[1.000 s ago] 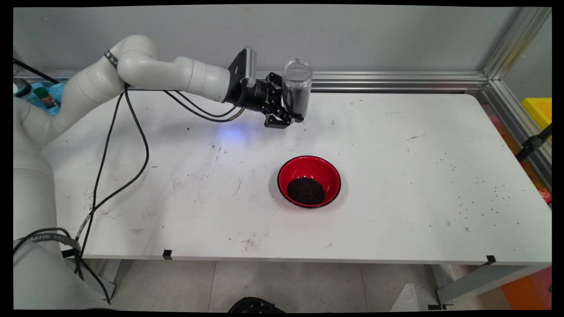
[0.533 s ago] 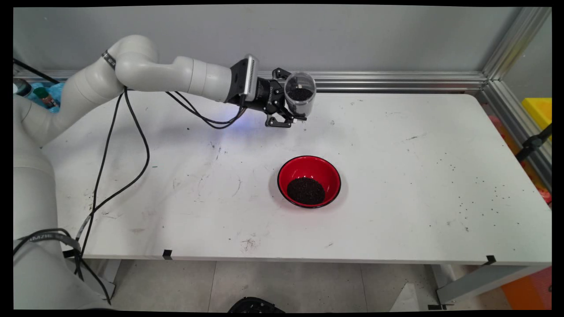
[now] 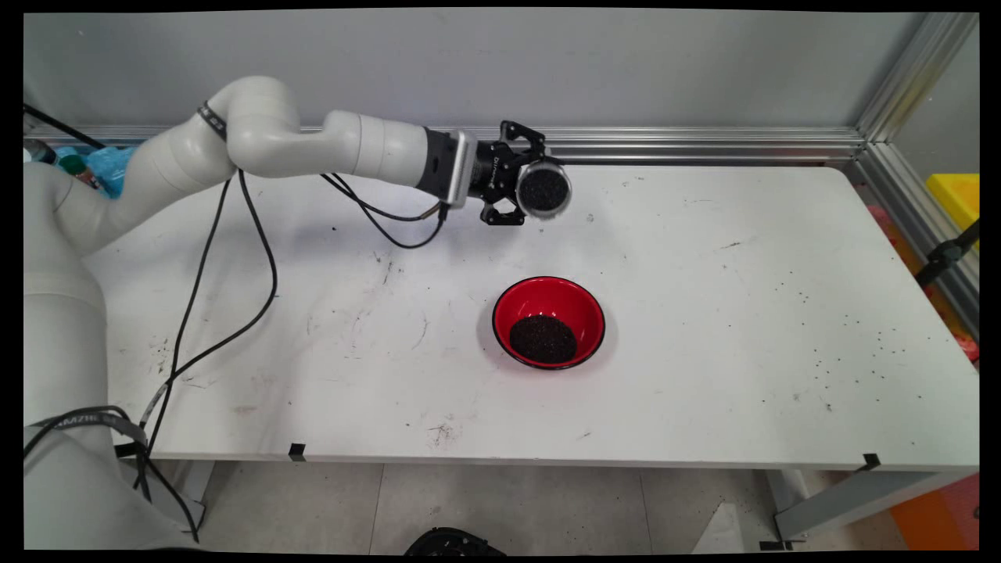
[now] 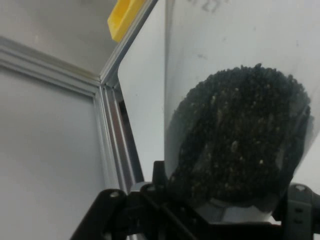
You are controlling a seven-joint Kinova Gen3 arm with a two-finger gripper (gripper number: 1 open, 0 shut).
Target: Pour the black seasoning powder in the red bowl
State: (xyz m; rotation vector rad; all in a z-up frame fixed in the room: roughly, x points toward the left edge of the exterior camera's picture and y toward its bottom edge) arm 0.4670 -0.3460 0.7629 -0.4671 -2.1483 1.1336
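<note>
the arm (image 3: 258, 148) reached in from the left, level above the far part of the table (image 3: 704, 313), with black cables (image 3: 235, 258) hanging from it down to the near left corner. the gripper (image 3: 525, 184) was clenched on a clear plastic cup (image 3: 543, 190), held in the air and tipped over so that its open mouth faced the main camera. dark granules (image 3: 543, 191) filled the round of the mouth in that view. in the hand view the cup (image 4: 240, 100) stood between the black fingers (image 4: 150, 195) at the bottom edge, and the granules (image 4: 240, 145) lay heaped in the part of the cup next to the gripper; the part beyond them was clear. whether any granules were leaving the cup could not be told.

a red bowl (image 3: 549, 321) with a black rim stood on the table nearer the camera than the cup, well apart from it and not under it. a mound of the same dark granules (image 3: 543, 339) lay in the bowl's bottom. scattered dark specks (image 3: 852, 344) dotted the right part of the table. an aluminium rail (image 3: 704, 145) ran along the table's far edge, below the grey wall (image 3: 626, 62).
</note>
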